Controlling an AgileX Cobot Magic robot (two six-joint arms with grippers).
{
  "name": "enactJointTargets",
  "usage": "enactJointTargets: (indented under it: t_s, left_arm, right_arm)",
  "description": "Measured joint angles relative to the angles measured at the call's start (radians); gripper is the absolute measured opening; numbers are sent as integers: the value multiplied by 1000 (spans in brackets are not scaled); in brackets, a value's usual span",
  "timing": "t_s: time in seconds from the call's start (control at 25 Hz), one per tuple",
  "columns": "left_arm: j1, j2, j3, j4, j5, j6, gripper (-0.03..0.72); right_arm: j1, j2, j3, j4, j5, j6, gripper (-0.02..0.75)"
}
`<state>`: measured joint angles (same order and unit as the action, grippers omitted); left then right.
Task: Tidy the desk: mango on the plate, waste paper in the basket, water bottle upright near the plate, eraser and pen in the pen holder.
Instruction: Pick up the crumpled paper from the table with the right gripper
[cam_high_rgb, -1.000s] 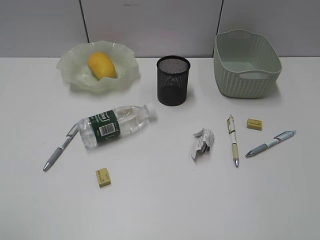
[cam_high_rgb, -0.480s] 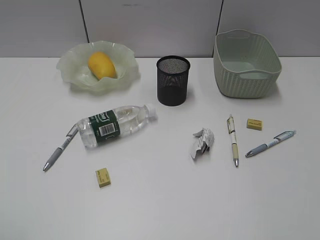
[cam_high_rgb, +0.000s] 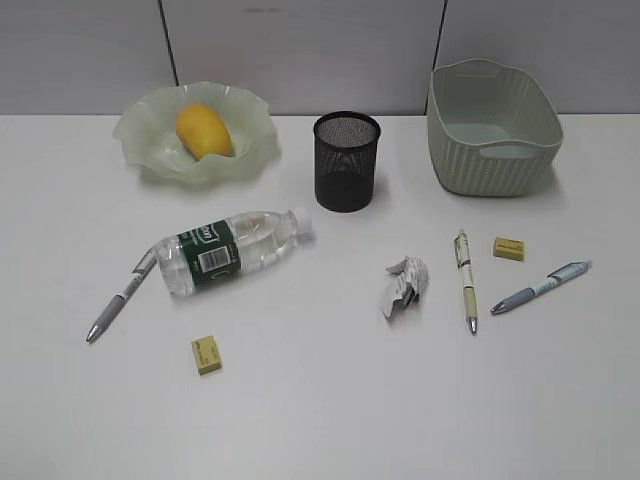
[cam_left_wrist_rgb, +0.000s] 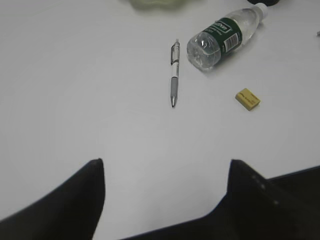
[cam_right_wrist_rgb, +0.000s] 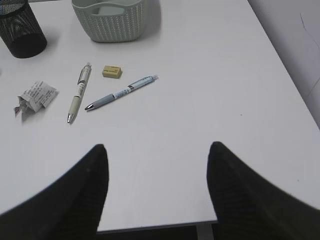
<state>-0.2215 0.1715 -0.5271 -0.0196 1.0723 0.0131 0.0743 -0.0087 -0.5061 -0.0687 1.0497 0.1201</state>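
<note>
On the white bench (cam_high_rgb: 330, 400) we see the water bottle (cam_high_rgb: 230, 250) lying on its side, long axis running from 8 to 2 o'clock in the exterior view, white cap toward 2. From our left end effector (cam_left_wrist_rgb: 167, 172), whose fingers stand wide apart and hold nothing, the bottle lies well away at 1 o'clock, with a grey pen (cam_left_wrist_rgb: 174, 80) at 12, tip toward us. Our right end effector (cam_right_wrist_rgb: 157, 152) is likewise spread wide and empty; the waste paper (cam_right_wrist_rgb: 34, 96) sits at 10 o'clock from it, the basket (cam_right_wrist_rgb: 107, 20) near 11. The mango (cam_high_rgb: 204, 130) rests in the plate (cam_high_rgb: 150, 145).
</note>
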Motion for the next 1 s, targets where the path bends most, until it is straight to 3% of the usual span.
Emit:
enactJointTargets:
  t_s: [0.52, 1.0]
  left_arm:
    - [0, -172, 0, 0, -3, 2, 582]
    - [0, -179, 2, 0, -4, 2, 566]
  right_arm:
    - [0, 0, 1, 0, 0, 0, 495]
    - [0, 86, -43, 1, -8, 0, 495]
